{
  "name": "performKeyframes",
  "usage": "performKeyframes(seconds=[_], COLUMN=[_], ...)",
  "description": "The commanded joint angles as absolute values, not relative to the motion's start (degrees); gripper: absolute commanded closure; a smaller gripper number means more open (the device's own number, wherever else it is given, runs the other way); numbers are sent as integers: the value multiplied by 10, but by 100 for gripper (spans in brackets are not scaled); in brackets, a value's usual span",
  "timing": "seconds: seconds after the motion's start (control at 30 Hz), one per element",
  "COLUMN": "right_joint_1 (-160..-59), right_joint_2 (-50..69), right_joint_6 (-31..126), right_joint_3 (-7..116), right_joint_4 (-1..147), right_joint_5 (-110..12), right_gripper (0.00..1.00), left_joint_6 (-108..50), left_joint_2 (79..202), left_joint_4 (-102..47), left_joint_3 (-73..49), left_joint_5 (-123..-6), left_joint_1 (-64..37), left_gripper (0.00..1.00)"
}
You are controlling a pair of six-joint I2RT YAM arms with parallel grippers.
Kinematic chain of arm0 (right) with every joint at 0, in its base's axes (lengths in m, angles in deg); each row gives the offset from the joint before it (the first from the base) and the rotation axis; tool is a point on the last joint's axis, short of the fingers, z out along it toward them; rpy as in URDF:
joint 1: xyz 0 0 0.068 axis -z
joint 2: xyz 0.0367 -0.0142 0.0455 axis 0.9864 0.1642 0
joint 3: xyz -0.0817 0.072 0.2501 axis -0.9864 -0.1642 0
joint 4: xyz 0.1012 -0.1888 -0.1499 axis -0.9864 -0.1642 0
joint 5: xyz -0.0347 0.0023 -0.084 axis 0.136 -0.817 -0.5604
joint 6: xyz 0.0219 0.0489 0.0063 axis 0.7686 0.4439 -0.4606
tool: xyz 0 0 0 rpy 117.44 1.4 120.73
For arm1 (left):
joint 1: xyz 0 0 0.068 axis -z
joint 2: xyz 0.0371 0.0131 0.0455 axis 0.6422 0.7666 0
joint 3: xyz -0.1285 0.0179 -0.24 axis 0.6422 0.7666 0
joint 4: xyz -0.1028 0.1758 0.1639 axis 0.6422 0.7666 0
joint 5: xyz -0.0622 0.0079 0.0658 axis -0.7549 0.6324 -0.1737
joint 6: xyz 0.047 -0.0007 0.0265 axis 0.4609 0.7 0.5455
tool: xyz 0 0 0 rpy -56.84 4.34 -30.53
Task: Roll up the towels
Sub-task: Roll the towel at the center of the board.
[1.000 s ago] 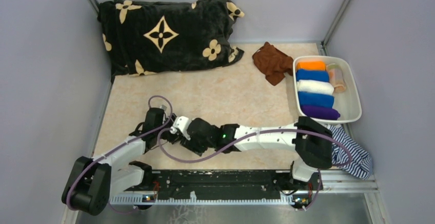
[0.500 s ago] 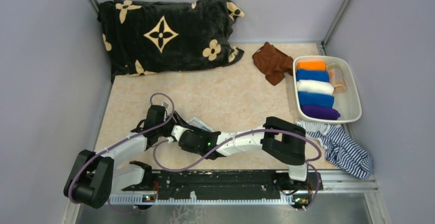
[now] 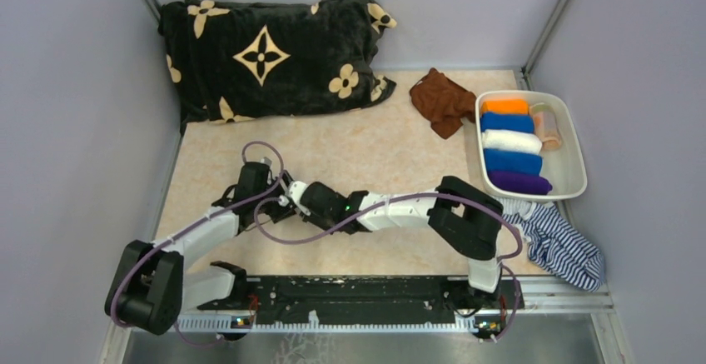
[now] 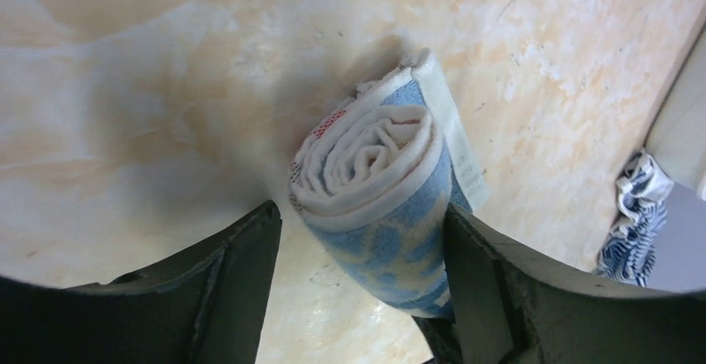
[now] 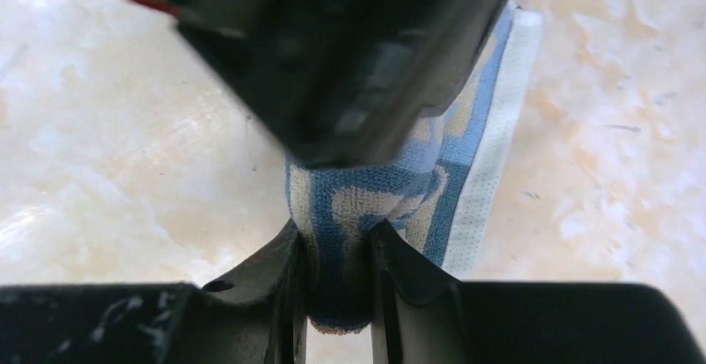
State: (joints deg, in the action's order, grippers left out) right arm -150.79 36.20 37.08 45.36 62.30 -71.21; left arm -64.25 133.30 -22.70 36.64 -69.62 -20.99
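Both arms wore white shells over the long links and matte black housings at the joints. The left arm [image 3: 196, 239] and the right arm [image 3: 391, 211] each carried a thin purple cable [image 3: 260, 142] that stood off the casing in loops. A small green light [image 3: 345, 206] glowed on the right arm's black wrist section. The bases sat on a black rail [image 3: 358, 289] edged by a white toothed strip [image 3: 333, 324]. The left gripper [image 4: 360, 212] had dark, angular fingers [image 4: 225, 297] with moulded ridges. The right gripper [image 5: 335, 235] looked alike, and above it loomed a blurred black housing [image 5: 333, 47], perhaps the other wrist.
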Motion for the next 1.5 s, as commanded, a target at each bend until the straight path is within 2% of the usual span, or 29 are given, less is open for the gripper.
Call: performKeyframes(seconds=[0.0, 0.23, 0.47, 0.8, 1.07, 1.3, 1.47], right_joint_1=[-1465, -1394, -1345, -1292, -1286, -1297, -1351], right_joint_2=[383, 420, 456, 505, 492, 342, 248], right_joint_6=[433, 513, 582, 701, 717, 621, 541], right_joint_3=[436, 425, 406, 350, 317, 326, 377], right_joint_4=[585, 629, 695, 824, 859, 734, 603], right_joint_5=[-469, -247, -114, -31, -51, -205, -405], right_gripper=[88, 91, 93, 92, 87, 56, 44], left_joint_6=[-627, -642, -673, -701, -697, -688, -682], left_joint_2=[1281, 1175, 1102, 1175, 1235, 1271, 1290], left_joint_4=[-152, -88, -82, -170, -225, -249, -248], left_joint_3=[353, 361, 411, 457, 468, 476, 466], left_joint_5=[-640, -612, -653, -693, -697, -701, -693], left_joint_1=[-216, -222, -222, -222, -221, -216, -205], left_gripper=[23, 19, 19, 21, 32, 45, 48])
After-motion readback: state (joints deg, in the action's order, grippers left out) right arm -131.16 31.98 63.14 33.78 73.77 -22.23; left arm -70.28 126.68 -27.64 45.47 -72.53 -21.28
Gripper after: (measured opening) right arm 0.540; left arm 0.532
